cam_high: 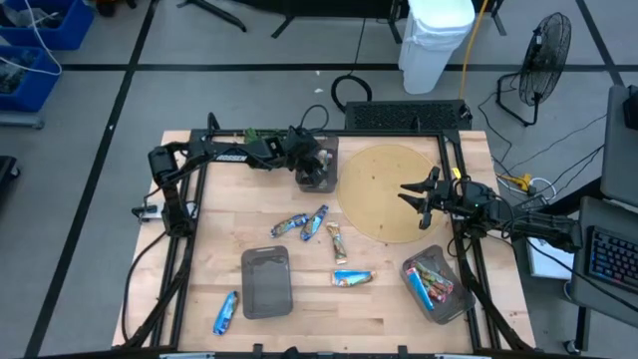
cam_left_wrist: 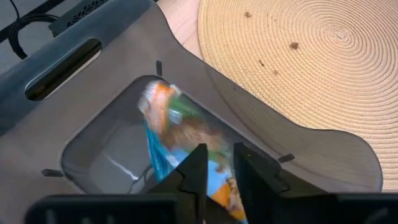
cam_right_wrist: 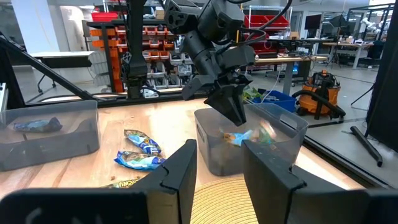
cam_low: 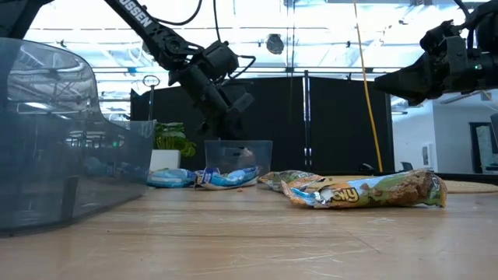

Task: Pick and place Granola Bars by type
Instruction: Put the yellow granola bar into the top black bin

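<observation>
The left hand [cam_high: 321,163] hangs over the small clear bin [cam_high: 317,165] at the far side of the counter [cam_high: 199,269], beside the round woven mat [cam_high: 391,191]. Its fingers [cam_left_wrist: 198,176] stand slightly parted on either side of a green-and-orange granola bar [cam_left_wrist: 180,134] that sits tilted in the bin; whether they press on the wrapper cannot be told from the wrist view, since the bar appears blurred.

The right hand [cam_high: 421,196] waits above the near-right edge of the mat, its fingers spread with nothing between them.

On the bare wood in the middle of the counter lie two blue bars [cam_high: 303,222] close together, a tan bar [cam_high: 338,241] just beside them and another blue bar [cam_high: 352,278] nearer the front. One more blue bar [cam_high: 226,312] lies at the front left, near a dark grey bin [cam_high: 266,282]. A third bin [cam_high: 435,287] at the front right holds several bars, blue and reddish among them.
</observation>
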